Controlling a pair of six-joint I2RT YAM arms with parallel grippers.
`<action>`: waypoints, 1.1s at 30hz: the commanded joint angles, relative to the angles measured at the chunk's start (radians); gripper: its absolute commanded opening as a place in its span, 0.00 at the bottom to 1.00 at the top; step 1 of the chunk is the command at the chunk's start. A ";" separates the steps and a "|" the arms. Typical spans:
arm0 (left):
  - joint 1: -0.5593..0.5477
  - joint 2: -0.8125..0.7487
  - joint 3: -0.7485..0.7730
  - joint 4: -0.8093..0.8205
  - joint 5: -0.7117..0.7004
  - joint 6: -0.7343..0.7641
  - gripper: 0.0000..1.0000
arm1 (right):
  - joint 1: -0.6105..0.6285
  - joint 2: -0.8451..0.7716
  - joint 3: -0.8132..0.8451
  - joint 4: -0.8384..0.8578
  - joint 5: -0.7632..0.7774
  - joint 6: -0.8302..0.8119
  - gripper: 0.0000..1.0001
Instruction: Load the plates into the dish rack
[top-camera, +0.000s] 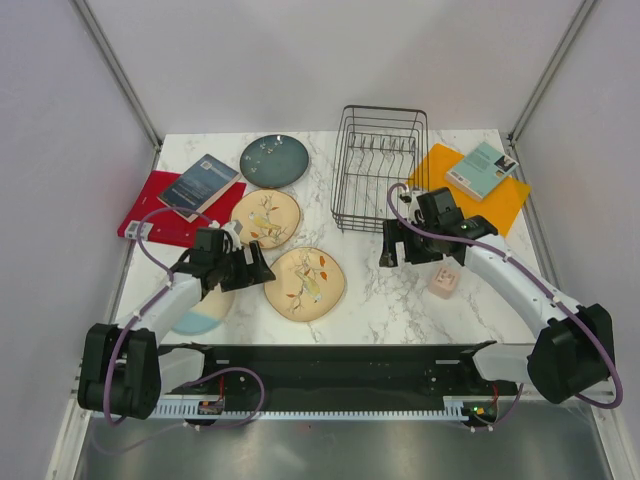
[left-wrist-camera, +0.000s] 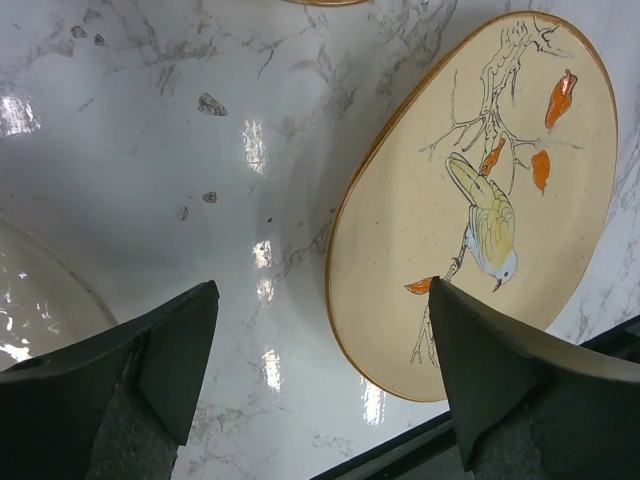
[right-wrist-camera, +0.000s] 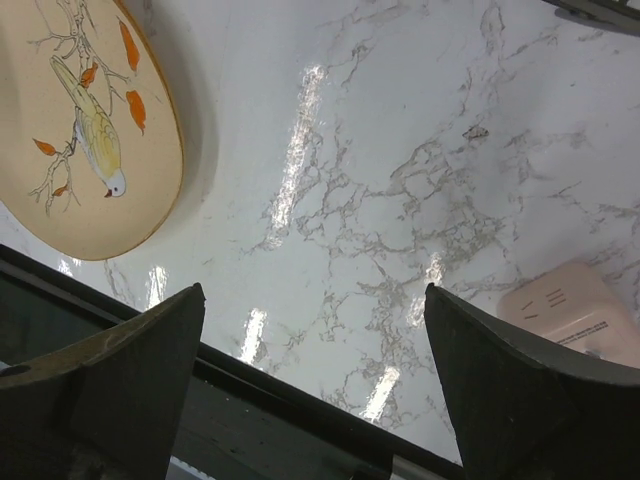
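The left tool (top-camera: 252, 268) is spread wide, holding nothing, just beside the nearer bird plate (top-camera: 304, 283). The right tool (top-camera: 402, 252) is also spread and holds nothing, near a pink box (top-camera: 443, 281). The farther bird plate (top-camera: 265, 218), teal plate (top-camera: 273, 160) and cream-and-blue plate (top-camera: 203, 318) lie flat on the table (top-camera: 400, 300), all outside the dish rack (top-camera: 380, 165) at the back.

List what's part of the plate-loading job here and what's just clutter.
Job:
- dish rack
- teal plate
- far bird plate
- near bird plate
- cream and blue plate, partly hidden

Clutter:
- dark blue book
- red mat
- teal book
- orange board
- pink box
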 joint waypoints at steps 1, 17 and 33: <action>0.006 0.014 -0.006 0.042 -0.006 -0.015 0.92 | -0.003 -0.009 -0.003 0.108 -0.086 0.021 0.98; 0.006 0.079 -0.028 0.088 0.018 -0.034 0.87 | -0.004 0.055 -0.355 0.817 -0.419 0.314 0.94; -0.003 0.229 -0.023 0.158 0.234 -0.037 0.39 | 0.032 0.215 -0.475 1.035 -0.421 0.414 0.93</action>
